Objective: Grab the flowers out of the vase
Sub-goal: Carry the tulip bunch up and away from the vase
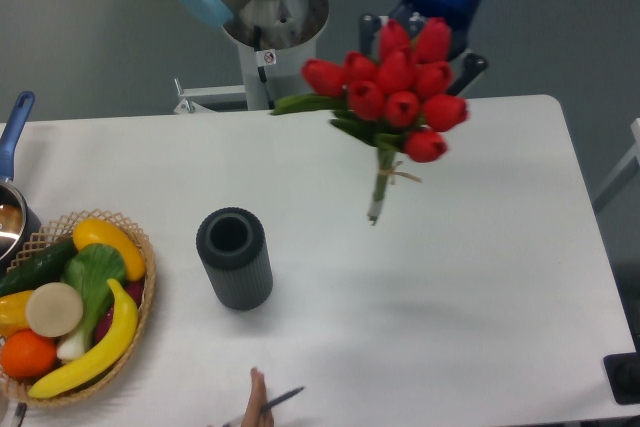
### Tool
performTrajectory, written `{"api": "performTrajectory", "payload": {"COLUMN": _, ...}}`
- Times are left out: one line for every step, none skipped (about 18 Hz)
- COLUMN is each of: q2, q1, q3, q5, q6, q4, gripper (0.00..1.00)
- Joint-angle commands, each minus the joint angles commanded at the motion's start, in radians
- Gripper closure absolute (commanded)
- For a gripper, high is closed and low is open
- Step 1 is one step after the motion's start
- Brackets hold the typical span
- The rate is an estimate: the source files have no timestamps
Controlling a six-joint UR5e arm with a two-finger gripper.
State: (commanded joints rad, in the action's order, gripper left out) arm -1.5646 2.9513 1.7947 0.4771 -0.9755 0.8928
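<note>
The flowers (395, 92), a bunch of red tulip buds with green leaves and tied stems, hang in the air above the table's right half, clear of the vase. My gripper (425, 57) is behind the buds at the top, shut on the bunch; the blooms mostly hide its fingers. The stem ends (375, 209) dangle free over the tabletop. The vase (235, 258), dark grey and ribbed, stands upright and empty to the lower left of the bunch, its round mouth open.
A wicker basket (140, 307) of fruit and vegetables sits at the left front edge. A pot with a blue handle (14, 127) is at the far left. A fingertip and a thin pen-like object (262, 403) show at the bottom edge. The robot base (268, 27) stands behind the table.
</note>
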Motion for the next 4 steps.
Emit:
{"api": "performTrajectory", "payload": {"q2": -0.009, "q1": 0.005, "q3": 0.003, "q5": 0.000, "q6": -0.009, "q4": 0.000, "gripper": 0.57}}
{"api": "performTrajectory", "payload": {"q2": -0.012, "q1": 0.015, "q3": 0.009, "q5": 0.002, "q6": -0.015, "q4": 0.000, "gripper": 0.57}}
{"api": "performTrajectory", "payload": {"q2": -0.012, "q1": 0.029, "q3": 0.012, "q5": 0.002, "q6": -0.023, "q4": -0.002, "gripper": 0.57}}
{"api": "performTrajectory", "payload": {"q2": -0.012, "q1": 0.037, "q3": 0.012, "q5": 0.002, "q6": -0.023, "q4": 0.000, "gripper": 0.57}}
